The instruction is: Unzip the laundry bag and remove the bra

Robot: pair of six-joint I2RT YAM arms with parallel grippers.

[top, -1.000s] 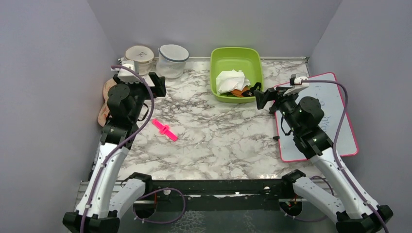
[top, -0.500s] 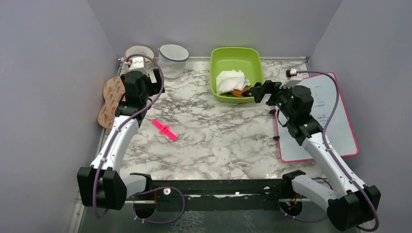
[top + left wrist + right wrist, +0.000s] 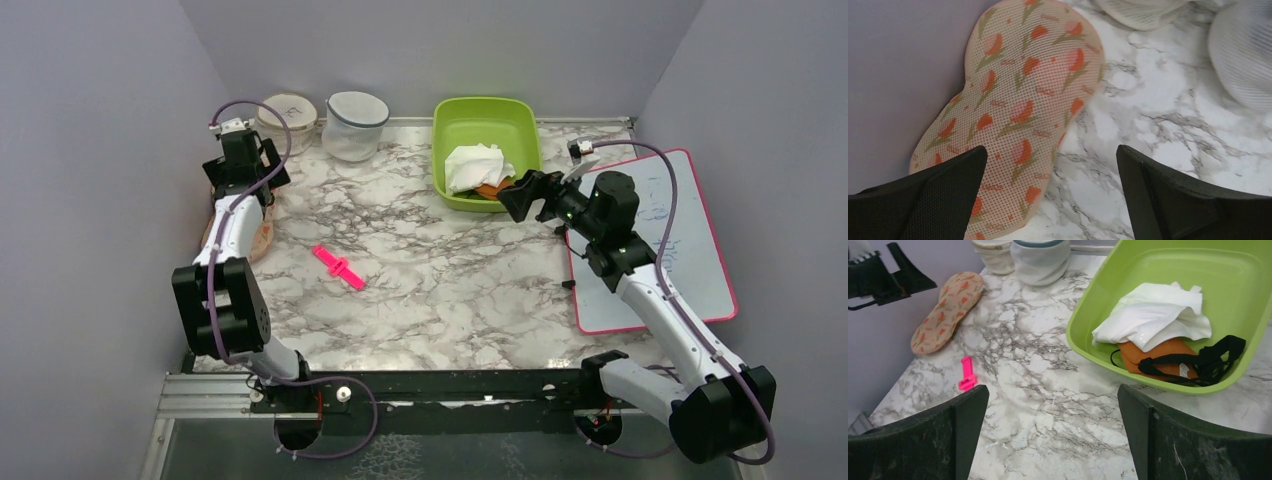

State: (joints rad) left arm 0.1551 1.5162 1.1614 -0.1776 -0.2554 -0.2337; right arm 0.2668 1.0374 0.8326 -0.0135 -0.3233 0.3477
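Observation:
The laundry bag (image 3: 1018, 100), a peach two-lobed mesh case with orange-red flower motifs, lies flat against the left wall, zipped as far as I can tell. My left gripper (image 3: 1050, 155) hovers open above its near lobe, one finger over the mesh and the other over marble. In the top view the left arm covers most of the laundry bag (image 3: 266, 232), with the left gripper (image 3: 240, 165) near the wall. The right wrist view shows the laundry bag (image 3: 945, 312) at far left. My right gripper (image 3: 520, 195) is open over bare marble, empty. The bra is in the green tub.
A green tub (image 3: 487, 110) at the back holds a white cloth (image 3: 1153, 312) and the black-and-orange bra (image 3: 1178, 360). Two round white mesh tubs (image 3: 355, 125) (image 3: 288, 110) stand back left. A pink clip (image 3: 338, 266) lies mid-table. A pink-rimmed whiteboard (image 3: 660, 250) lies right.
My left arm has swung out to the left and down, bringing its gripper over the laundry bag by the wall. The right gripper has edged left along the tub's front. Both stay open.

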